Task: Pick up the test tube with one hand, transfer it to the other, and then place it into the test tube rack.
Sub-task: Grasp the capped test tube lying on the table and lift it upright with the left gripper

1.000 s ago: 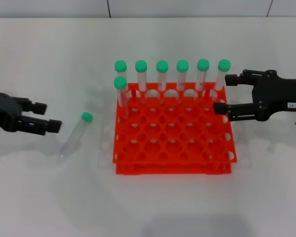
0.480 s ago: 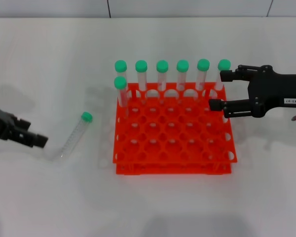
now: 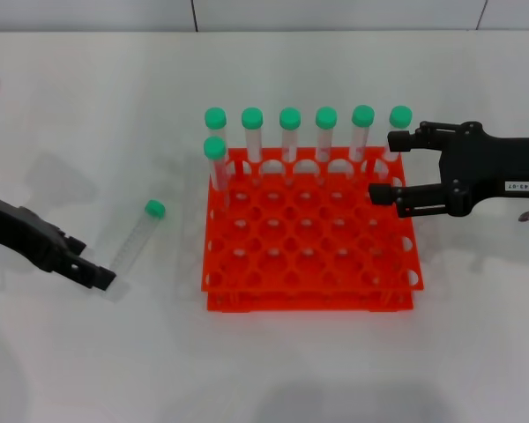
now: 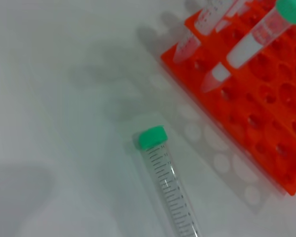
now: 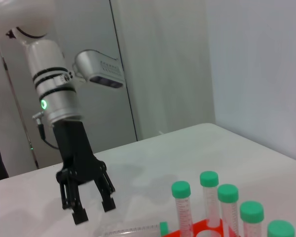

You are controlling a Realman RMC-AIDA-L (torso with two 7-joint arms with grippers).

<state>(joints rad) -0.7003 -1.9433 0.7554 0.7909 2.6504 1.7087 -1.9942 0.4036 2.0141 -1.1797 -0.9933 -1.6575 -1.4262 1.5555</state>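
The test tube (image 3: 137,240) lies flat on the white table left of the rack, green cap pointing away from me. It also shows in the left wrist view (image 4: 166,185) and the right wrist view (image 5: 133,230). My left gripper (image 3: 90,268), unlabelled, points down just left of the tube's lower end, open and empty; the right wrist view shows it (image 5: 92,209) with jaws spread above the table. My right gripper (image 3: 383,166), with a white label, hovers open and empty over the back right corner of the orange-red rack (image 3: 309,295).
Several green-capped tubes (image 3: 289,132) stand upright along the rack's back row, one more (image 3: 216,163) at the left of the second row. The rack's corner (image 4: 281,163) shows in the left wrist view.
My left gripper has swung toward the front and right, tilting down and closing in on the tube's lower end. My right gripper has shifted only slightly near the rack's back right corner.
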